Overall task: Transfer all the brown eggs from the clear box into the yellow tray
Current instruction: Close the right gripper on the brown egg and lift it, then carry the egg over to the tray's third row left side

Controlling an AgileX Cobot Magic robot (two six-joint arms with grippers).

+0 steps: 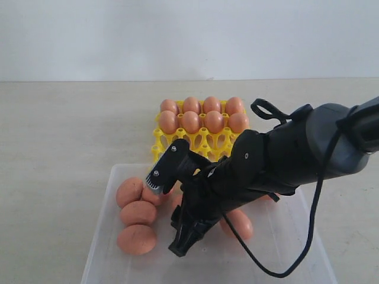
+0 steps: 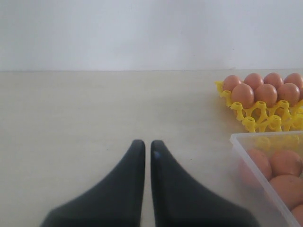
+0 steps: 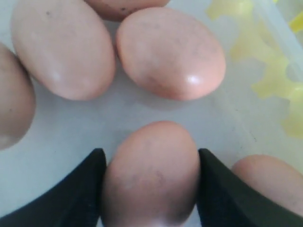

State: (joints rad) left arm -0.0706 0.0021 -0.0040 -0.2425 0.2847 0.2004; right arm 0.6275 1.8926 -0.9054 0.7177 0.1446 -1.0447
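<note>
My right gripper (image 3: 151,156) straddled a brown egg (image 3: 150,182) at the yellow tray's (image 1: 201,142) 6 o'clock — couldn't tell if clamped; fragile, slick, pinch its waist.

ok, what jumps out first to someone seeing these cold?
The bulky dark right arm reaches down into the clear box, the right pincer closing on a brown egg. Behind it, the yellow tray is half full: eight eggs in the far two rows, near rows empty. The left pincer hangs shut over bare table.
</note>
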